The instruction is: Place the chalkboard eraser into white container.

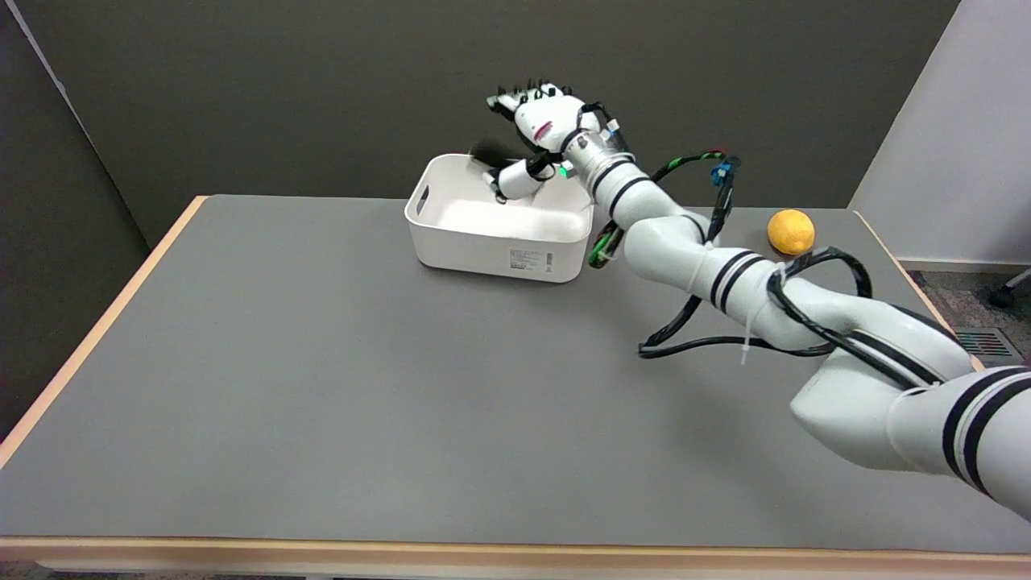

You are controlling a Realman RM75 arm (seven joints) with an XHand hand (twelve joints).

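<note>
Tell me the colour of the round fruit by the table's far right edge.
Orange-yellow round fruit; head view.

chalkboard eraser [486, 151]: only a dark blur shows beside the robot hand [538, 129], over the white container's [499, 242] far rim; whether it is held cannot be told.
container label [532, 260]: print too small to read.
right arm [805, 322]: cut off at the picture's right edge.
table [322, 387]: near corners cropped.
</note>
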